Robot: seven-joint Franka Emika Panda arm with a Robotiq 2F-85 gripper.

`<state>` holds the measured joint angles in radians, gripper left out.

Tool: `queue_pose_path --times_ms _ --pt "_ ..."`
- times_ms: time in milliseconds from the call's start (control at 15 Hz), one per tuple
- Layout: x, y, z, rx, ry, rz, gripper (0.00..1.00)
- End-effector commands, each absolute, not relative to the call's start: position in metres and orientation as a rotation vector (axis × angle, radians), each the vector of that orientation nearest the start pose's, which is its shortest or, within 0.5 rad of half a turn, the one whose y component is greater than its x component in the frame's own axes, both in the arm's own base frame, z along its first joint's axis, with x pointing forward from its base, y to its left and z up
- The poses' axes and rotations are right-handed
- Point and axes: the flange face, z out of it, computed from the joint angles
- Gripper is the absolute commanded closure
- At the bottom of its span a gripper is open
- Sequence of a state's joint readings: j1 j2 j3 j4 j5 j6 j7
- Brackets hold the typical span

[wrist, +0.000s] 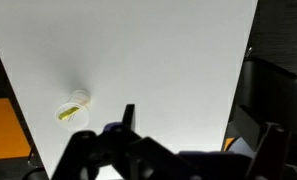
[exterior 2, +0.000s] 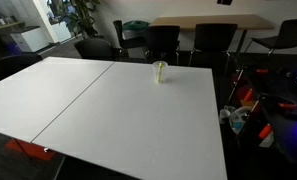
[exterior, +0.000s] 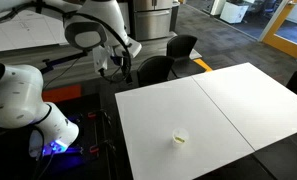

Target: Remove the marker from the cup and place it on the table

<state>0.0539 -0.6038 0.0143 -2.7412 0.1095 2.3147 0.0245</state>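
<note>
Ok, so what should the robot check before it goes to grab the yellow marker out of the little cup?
1. Marker in the cup: ok.
2. Cup standing upright on the table: ok, going by an exterior view.
3. Gripper open: ok, its fingers are wide apart in the wrist view.
4. Gripper over the cup: not ok, it hangs off to one side, well apart from it.
5. Nothing close around the cup: ok.
6. Which way the marker leans: cannot tell, too small.
</note>
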Motion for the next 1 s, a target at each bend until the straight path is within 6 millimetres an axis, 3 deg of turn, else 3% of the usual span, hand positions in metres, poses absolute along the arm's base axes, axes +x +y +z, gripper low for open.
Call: queue_pose_path --times_ms 0,533,933 --pt "0.361 0.026 0.414 -3.044 0.038 -0.264 0.0" --pt "0.368 0.025 0.418 -3.037 0.074 -0.29 0.0" --pt "0.401 0.021 0.423 -3.006 0.31 -0.427 0.0"
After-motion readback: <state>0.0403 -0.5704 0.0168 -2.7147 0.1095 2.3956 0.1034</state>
